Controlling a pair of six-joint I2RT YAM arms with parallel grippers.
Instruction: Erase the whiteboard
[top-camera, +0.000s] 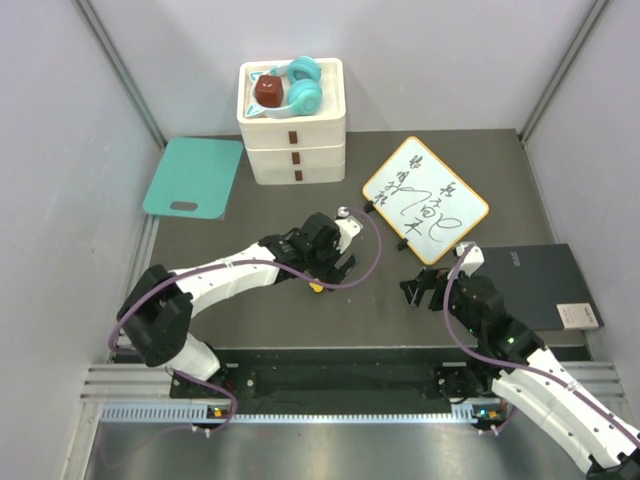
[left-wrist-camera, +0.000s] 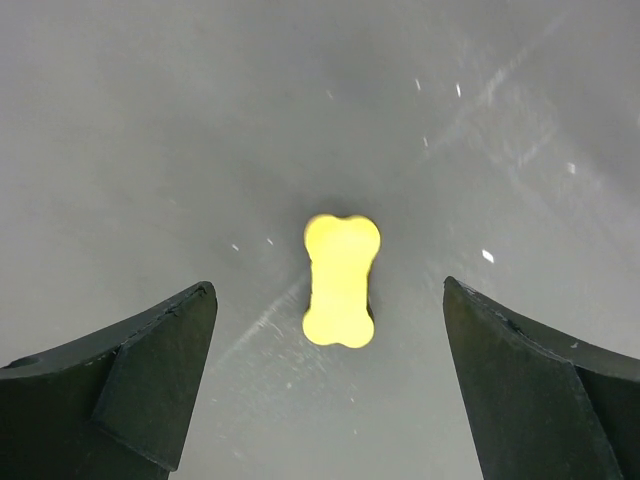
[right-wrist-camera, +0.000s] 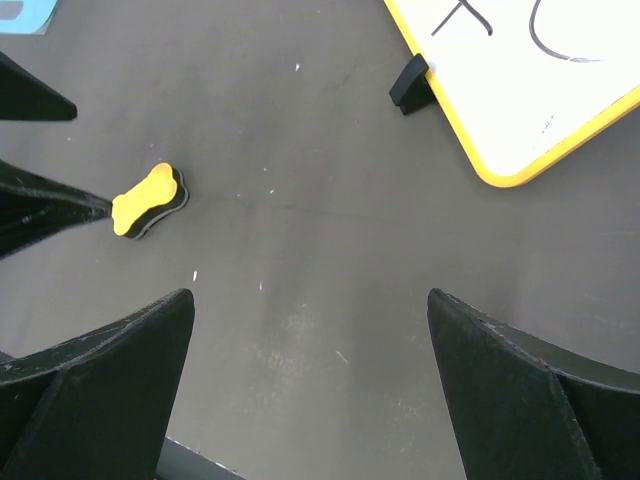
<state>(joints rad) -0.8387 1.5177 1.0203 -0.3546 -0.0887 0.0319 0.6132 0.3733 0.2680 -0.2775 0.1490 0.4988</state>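
Two arms are reaching out over a dark table (top-camera: 260, 322). Far left, a teal board (top-camera: 193, 177) is lying flat at the back. Next to it a stack of white trays (top-camera: 295, 150) is sitting with teal headphones (top-camera: 303, 88) and a reddish-brown block (top-camera: 268, 91) in the top one.

Moving right, the left gripper (left-wrist-camera: 328, 290) is pointing down with its jaws spread wide. A little yellow bone-shaped eraser (left-wrist-camera: 342, 280) is lying on the table right between the fingers, touching neither.

Further right, the whiteboard (top-camera: 425, 198) is lying flat toward the back right, turned at an angle. It's got a yellow rim all around and black scribbles covering most of it. The right gripper (right-wrist-camera: 310, 295) is hovering just in front of the board's near corner, jaws also wide apart, holding nothing.

Far right, a dark grey pad (top-camera: 535, 280) is lying just beside the board, with a small white card (top-camera: 578, 317) sitting on its near corner.
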